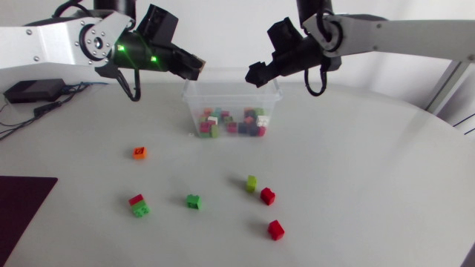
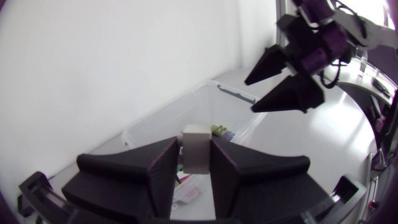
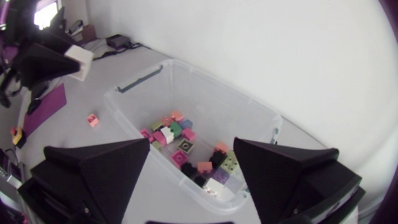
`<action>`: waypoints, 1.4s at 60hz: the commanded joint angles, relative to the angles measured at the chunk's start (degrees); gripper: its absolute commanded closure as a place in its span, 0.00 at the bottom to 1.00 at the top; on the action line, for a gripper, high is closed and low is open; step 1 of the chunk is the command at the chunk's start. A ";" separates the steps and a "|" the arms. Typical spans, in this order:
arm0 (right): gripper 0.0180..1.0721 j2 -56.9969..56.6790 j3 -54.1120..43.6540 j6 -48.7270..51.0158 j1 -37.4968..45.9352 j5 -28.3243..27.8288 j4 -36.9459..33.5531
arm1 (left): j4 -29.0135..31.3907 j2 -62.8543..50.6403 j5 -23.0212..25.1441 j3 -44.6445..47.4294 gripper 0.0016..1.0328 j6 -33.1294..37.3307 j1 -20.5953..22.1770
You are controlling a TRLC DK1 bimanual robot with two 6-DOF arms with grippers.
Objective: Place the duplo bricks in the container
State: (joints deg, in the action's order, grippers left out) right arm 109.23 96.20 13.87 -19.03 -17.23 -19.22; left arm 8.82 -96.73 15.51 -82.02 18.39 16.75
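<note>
on our left a black box (image 1: 33,90) sits on the desk (image 1: 356,178), and a dark mat (image 1: 22,211) is cut off at the edge. our left hand (image 1: 194,68) is clamped on a white brick (image 2: 196,152) above the container (image 1: 191,111), at its left rim. nothing blocks the loose bricks lying in front of it: an orange brick (image 1: 139,152), a red-on-green stack (image 1: 138,205), a green brick (image 1: 194,201), a yellow-green brick (image 1: 251,183) and two red bricks (image 1: 268,196). our right hand (image 1: 260,73) hangs over the right rim, fingers apart. the bricks inside overlap, too jumbled to count.
</note>
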 commanded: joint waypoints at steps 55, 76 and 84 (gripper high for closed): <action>0.05 -28.02 -41.80 1.51 -7.34 5.37 -11.71 | -4.69 -18.06 -9.53 -16.68 0.86 -8.99 2.23; 0.07 -20.28 -43.12 -1.74 -13.49 11.87 -14.00 | -3.28 -17.97 -11.38 -16.68 0.07 -8.29 2.41; 0.08 -15.19 -41.18 -2.44 -14.90 13.72 -14.00 | -2.14 -12.96 -11.38 -12.90 0.05 -4.77 2.49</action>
State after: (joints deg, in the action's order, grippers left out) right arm 90.61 53.80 12.99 -32.97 -4.40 -32.64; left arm 6.37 -114.37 4.34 -96.57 11.75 18.83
